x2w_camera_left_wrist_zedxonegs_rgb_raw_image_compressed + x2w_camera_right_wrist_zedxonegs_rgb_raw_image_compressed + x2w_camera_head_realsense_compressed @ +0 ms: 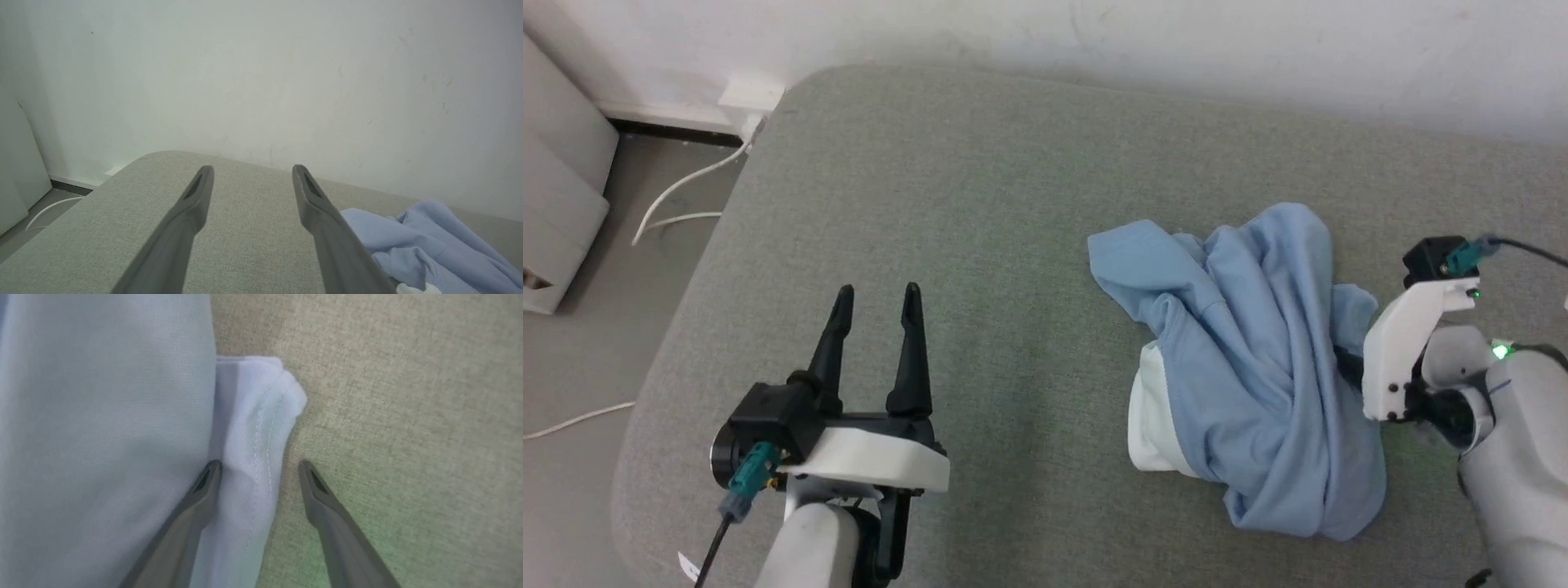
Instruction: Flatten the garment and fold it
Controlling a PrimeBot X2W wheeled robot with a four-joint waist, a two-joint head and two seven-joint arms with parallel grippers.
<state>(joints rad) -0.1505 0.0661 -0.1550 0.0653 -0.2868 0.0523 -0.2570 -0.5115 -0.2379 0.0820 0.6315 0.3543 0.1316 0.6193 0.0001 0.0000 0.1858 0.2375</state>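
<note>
The garment (1258, 351) lies crumpled in a light blue heap on the right half of the grey-green surface, with a white lining patch (1152, 416) on its left side. My left gripper (878, 290) hovers open and empty well to its left; in the left wrist view this gripper (253, 168) points at the wall, the garment (429, 241) at lower right. My right wrist housing (1401, 351) sits against the heap's right edge, its fingers hidden by cloth. My right gripper (259, 463) stands open, straddling a stitched hem fold (257, 416) of the garment (102, 437).
The padded surface (980, 204) has a rounded far-left corner and meets a white wall (1176, 41) at the back. To the left lies the floor with white cables (678, 192), a wall socket (752, 94) and a pale cabinet (556, 163).
</note>
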